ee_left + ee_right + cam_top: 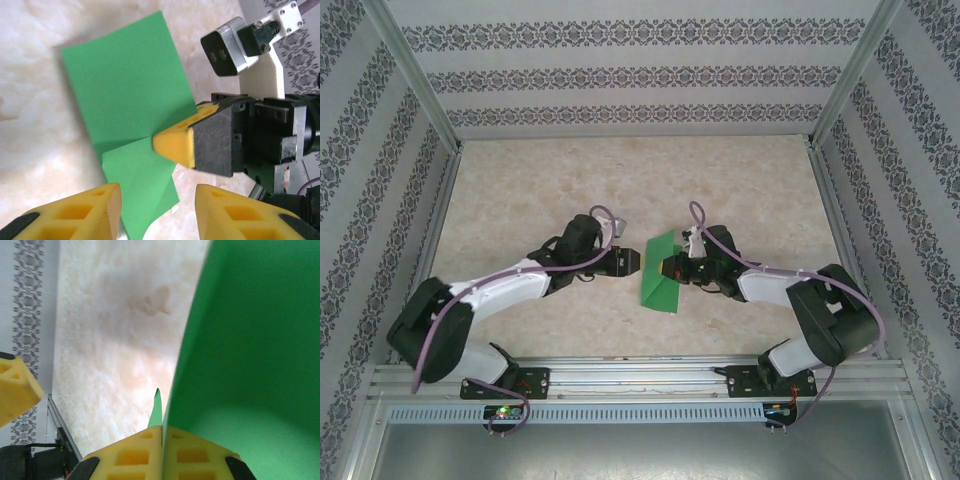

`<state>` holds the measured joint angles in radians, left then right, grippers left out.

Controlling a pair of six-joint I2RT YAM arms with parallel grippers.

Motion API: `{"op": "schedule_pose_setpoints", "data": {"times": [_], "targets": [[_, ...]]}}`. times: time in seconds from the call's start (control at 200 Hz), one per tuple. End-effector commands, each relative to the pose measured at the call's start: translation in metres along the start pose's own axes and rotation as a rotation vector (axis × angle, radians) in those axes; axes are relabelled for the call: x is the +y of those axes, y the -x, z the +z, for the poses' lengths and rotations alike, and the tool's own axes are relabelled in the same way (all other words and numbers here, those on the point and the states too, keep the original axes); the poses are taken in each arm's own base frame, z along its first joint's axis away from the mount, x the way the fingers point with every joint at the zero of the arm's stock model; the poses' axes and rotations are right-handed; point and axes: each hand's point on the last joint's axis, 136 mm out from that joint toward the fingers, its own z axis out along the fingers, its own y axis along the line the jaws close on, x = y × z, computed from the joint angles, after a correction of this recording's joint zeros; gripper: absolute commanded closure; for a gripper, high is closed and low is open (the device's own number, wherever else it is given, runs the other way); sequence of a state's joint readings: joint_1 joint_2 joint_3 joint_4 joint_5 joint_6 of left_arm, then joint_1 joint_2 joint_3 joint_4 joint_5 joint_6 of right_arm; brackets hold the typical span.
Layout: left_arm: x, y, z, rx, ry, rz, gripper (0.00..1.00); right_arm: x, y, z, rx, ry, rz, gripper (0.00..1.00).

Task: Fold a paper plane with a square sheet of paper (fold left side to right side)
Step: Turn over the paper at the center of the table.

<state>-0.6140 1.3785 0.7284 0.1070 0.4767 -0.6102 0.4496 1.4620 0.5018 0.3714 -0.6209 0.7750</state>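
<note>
Although the left gripper (628, 262) sits just left of the square sheet of paper (655, 285) near the middle of the table (620, 190), its yellow fingers (95, 212) stand well apart in its wrist view and hold nothing. Their bases are cut off by the frame's lower edge. The green sheet lies partly folded with one flap seemingly raised off the tabletop, though how steeply it tilts is hard to judge. From above, part of its right side is hidden by the right gripper (667, 268). That gripper's jaws are pressed together on the sheet's edge, with a sliver of green showing between the pads (135, 455). Close up, the paper runs out of frame to the right.
</note>
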Motion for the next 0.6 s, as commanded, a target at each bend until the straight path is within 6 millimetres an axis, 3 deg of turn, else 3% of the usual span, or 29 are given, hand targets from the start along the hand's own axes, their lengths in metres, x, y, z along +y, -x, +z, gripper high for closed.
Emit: {"op": "schedule_pose_setpoints", "data": {"times": [0.0,0.105,0.25,0.32,0.45,0.595], "targets": [[-0.004,0.021,-0.025,-0.134,-0.003,0.029,0.49,0.035,0.029,-0.021,-0.095,0.094,-0.152,1.0],[-0.015,0.037,-0.054,-0.257,-0.061,0.018,0.32,0.06,0.048,-0.046,-0.178,0.17,-0.227,1.0],[-0.047,0.059,-0.096,-0.428,-0.274,-0.011,0.09,0.109,0.07,-0.09,-0.3,0.302,-0.354,1.0],[-0.066,0.066,-0.108,-0.452,-0.391,-0.016,0.08,0.132,0.077,-0.109,-0.35,0.352,-0.408,1.0],[-0.1,0.073,-0.113,-0.403,-0.572,-0.016,0.1,0.172,0.081,-0.136,-0.403,0.45,-0.476,1.0],[-0.126,0.079,-0.109,-0.361,-0.684,0.011,0.12,0.195,0.077,-0.141,-0.38,0.511,-0.496,1.0]]}}
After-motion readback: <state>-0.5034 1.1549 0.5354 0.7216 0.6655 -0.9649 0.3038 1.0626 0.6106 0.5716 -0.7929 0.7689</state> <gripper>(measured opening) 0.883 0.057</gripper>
